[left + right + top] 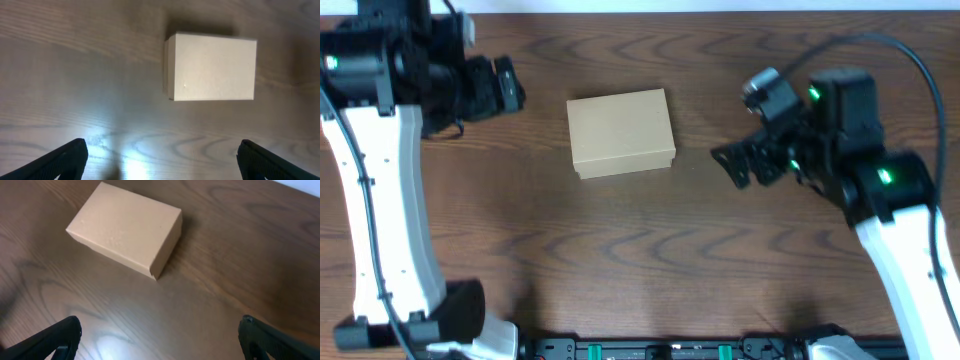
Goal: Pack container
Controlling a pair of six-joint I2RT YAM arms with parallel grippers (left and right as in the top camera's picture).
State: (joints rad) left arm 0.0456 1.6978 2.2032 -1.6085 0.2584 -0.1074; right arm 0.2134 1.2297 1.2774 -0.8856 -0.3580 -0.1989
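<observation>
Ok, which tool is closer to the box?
Right, narrowly. The right tool is open just off the right end of the box; the left tool, also open, hangs off its far-left corner, slightly farther away.

Nothing here can be read: no writing, label, brand, number or sign in any of the three views. The small tan-brown cardboard box (620,132) shows only plain, unmarked faces on its top and the sides that can be seen. The dark wooden table (620,260) carries nothing but its grain.
</observation>
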